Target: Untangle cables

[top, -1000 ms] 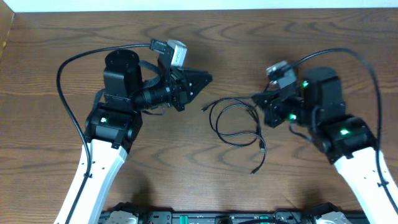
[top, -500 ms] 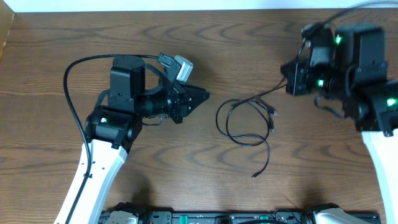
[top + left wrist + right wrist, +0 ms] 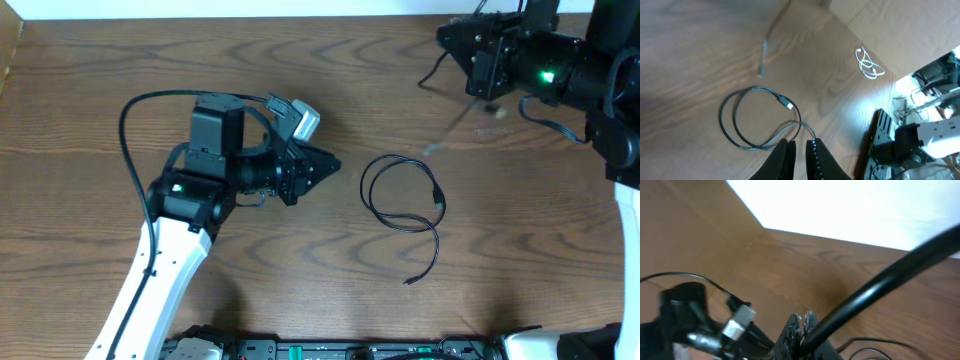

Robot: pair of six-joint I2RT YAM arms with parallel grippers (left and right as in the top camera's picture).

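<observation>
Currently, with the right end effector [image 3: 801, 322] pinched closed on a black cable [image 3: 763, 52] dangling below it and another black cable [image 3: 366, 192] coiled on the counter [image 3: 150, 60] ahead of the slightly open, empty left end effector [image 3: 799, 145], swinging may snag both.

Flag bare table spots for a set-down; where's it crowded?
Free: top-left wood beyond the left arm; bottom-right, between the black cable's tail and the right arm. Crowded: centre, left claw beside that cable's coil; top right, where a blurred dark cord hangs from the right claw.
</observation>
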